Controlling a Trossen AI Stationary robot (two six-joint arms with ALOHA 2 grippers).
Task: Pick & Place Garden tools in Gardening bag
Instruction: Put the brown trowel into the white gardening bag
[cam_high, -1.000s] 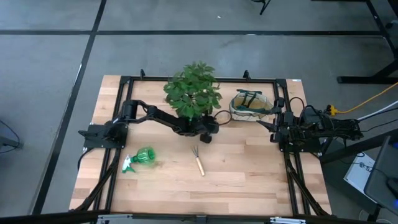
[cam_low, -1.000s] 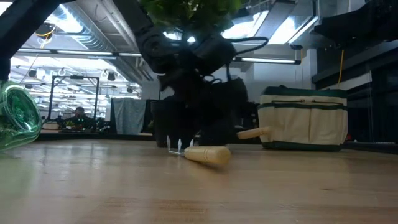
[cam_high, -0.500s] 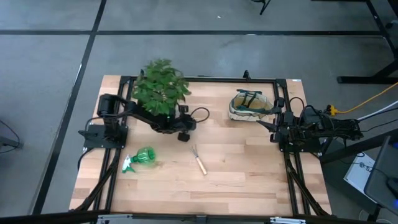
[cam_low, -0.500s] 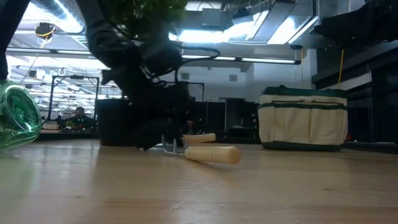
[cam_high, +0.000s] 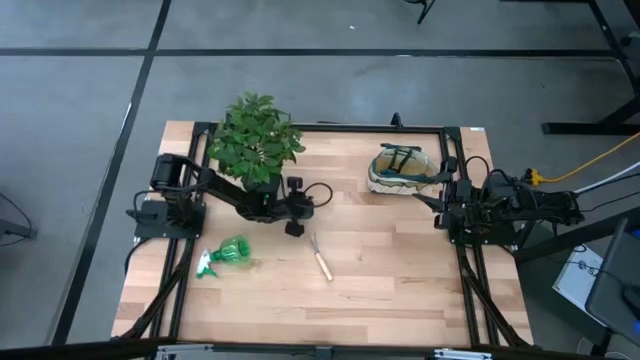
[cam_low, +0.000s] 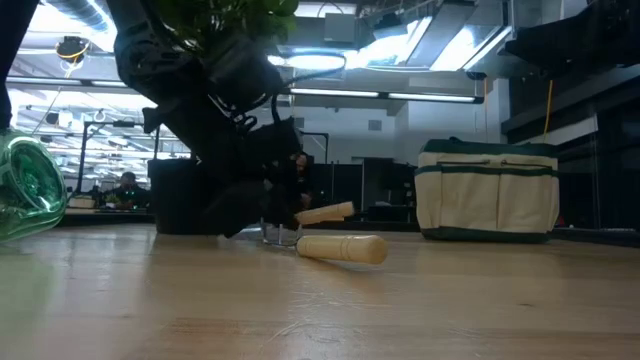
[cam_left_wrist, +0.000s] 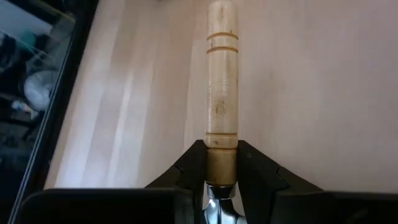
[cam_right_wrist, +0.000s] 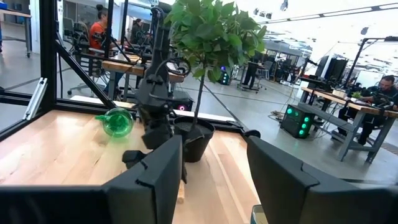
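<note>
My left gripper (cam_high: 294, 206) is shut on a wooden-handled tool with a silver neck, the trowel (cam_left_wrist: 222, 93), just right of the potted plant (cam_high: 255, 148). Its blade is hidden behind the fingers. The hand rake (cam_high: 318, 256) lies flat on the table in front of it, handle toward the near edge. The green spray bottle (cam_high: 226, 254) lies on its side at the near left. The cream gardening bag (cam_high: 400, 170) stands at the far right. My right gripper (cam_right_wrist: 214, 180) waits open at the table's right edge, beside the bag. My left gripper pinches the trowel's wooden handle at its end next to the silver neck (cam_left_wrist: 221, 163) between its two fingers. The fingers come from the table's left, slanting down, and lie along the tool. The handle (cam_low: 325, 212) sticks out ahead toward the table's right, lifted clear of the table.
The plant's black pot (cam_low: 185, 196) stands close behind my left arm, its leaves above the arm. A black frame (cam_high: 320, 128) runs round the table. Bare wood lies between the rake and the bag. People (cam_right_wrist: 99, 28) sit and stand in the room beyond.
My left gripper has drawn back toward the table's left edge, staying shut on the trowel, whose handle has gone with it and risen a little. The potted plant now stands farther left than a second ago, moved along with the arm.
</note>
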